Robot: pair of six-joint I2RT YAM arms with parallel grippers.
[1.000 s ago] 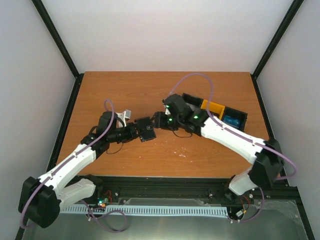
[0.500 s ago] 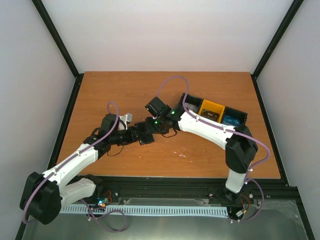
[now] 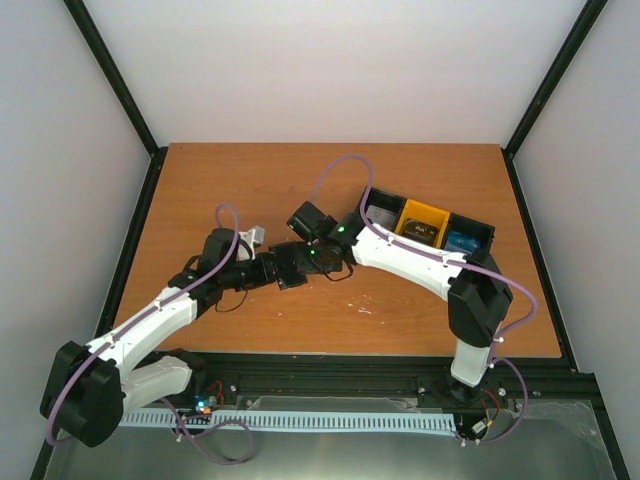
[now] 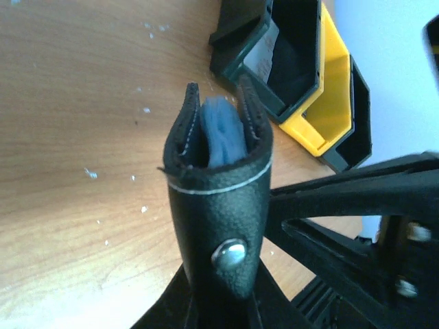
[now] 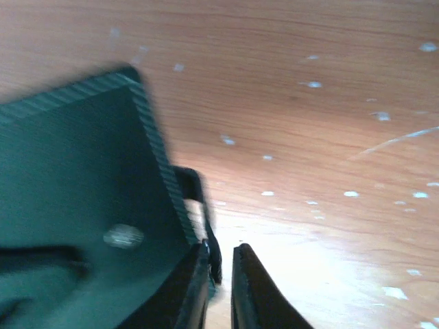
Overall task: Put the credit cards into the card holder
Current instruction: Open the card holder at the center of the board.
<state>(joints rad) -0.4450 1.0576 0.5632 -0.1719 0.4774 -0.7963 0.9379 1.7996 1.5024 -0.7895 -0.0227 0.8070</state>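
The left gripper is clamped on the base of the card holder, which it holds on end above the table. A blue credit card sits between its flaps. The right gripper, jaws nearly together, is closing beside a thin dark edge of the holder. The right arm crowds that side. The three-compartment tray lies beyond.

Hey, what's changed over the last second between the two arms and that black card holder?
The right arm lowered its gripper and turned its wrist, staying by the card holder. The right gripper narrowed its jaws at the holder's edge, though they do not pinch it. Unchanged: the left gripper stays clamped on the holder with a blue card inside, and the tray has not moved.
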